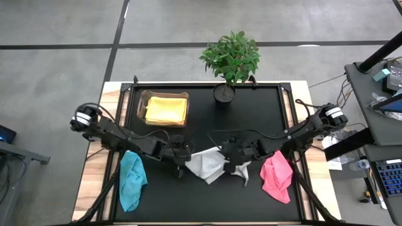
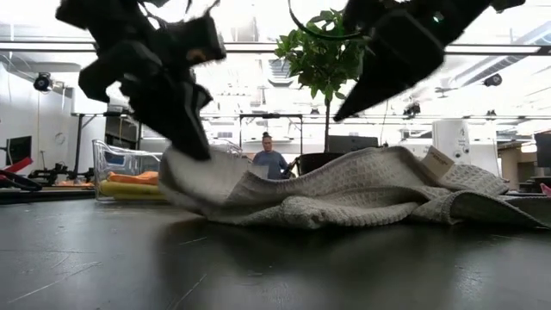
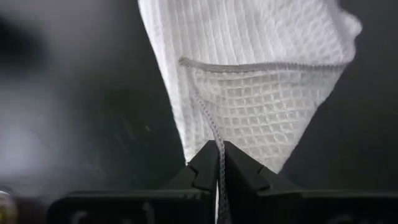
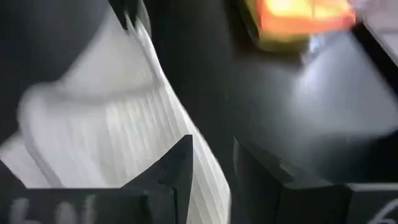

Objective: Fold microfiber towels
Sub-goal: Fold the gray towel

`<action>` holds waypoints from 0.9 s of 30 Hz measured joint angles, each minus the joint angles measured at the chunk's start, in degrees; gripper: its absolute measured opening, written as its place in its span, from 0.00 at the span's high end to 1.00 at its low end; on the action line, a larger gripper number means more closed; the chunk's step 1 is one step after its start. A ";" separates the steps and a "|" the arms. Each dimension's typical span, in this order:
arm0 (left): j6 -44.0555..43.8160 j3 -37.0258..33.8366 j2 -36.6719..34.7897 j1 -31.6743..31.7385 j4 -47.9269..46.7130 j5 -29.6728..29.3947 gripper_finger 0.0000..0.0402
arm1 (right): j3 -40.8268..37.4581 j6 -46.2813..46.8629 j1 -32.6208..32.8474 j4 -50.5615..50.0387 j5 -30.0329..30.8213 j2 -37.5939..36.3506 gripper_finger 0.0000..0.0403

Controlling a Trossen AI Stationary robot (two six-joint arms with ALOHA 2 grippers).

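- The white-grey towel [image 1: 207,164] lies rumpled at the middle of the desk [image 1: 251,113], a matte black surface on a pale wooden frame, between the two claws.
- Its fabric is a waffle weave (small raised squares) with a stitched hem; in the low view it forms a low, wrinkled mound [image 2: 344,194] with one end lifted.
- The left claw [image 1: 179,164] is pinched tight on one corner of this towel; the left wrist view shows the two dark, wedge-shaped fingers [image 3: 205,165] meeting on the hem [image 3: 219,155].
- The right claw [image 1: 242,168] is at the towel's opposite side, its fingers [image 4: 180,165] set narrowly apart with a fold of the cloth [image 4: 124,118] running between them; a firm grip cannot be confirmed.
- The teal towel [image 1: 132,179] lies crumpled in a long, limp strip near the desk's left front edge.
- The pink towel [image 1: 275,176] lies bunched near the right front edge.
- A clear plastic box [image 1: 141,100], rectangular with rounded corners, stands at the rear left and holds the yellow towel [image 1: 166,109], folded flat.
- A leafy plant [image 1: 230,56] in a dark round pot stands at the rear centre.
- A person [image 2: 269,158] is visible in the room behind.
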 joint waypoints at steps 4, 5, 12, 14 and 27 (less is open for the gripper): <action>2.89 -0.02 -2.94 -2.10 0.12 -5.24 1.00 | 0.00 0.00 -0.42 8.79 -0.17 0.05 0.73; 3.43 -0.04 -3.60 -2.56 0.19 -6.46 1.00 | 0.00 -0.06 -0.43 10.71 -0.21 0.16 0.73; 4.22 -0.13 -5.22 -3.75 1.12 -9.20 1.00 | 0.04 -1.48 -0.77 23.19 -6.27 4.98 0.72; 4.26 -0.13 -5.26 -3.97 1.34 -9.20 1.00 | 0.04 -1.57 -0.99 24.33 -5.94 6.98 0.72; 4.39 -0.15 -5.26 -4.17 1.50 -9.59 1.00 | 0.02 2.20 -2.99 30.29 -14.45 13.72 0.71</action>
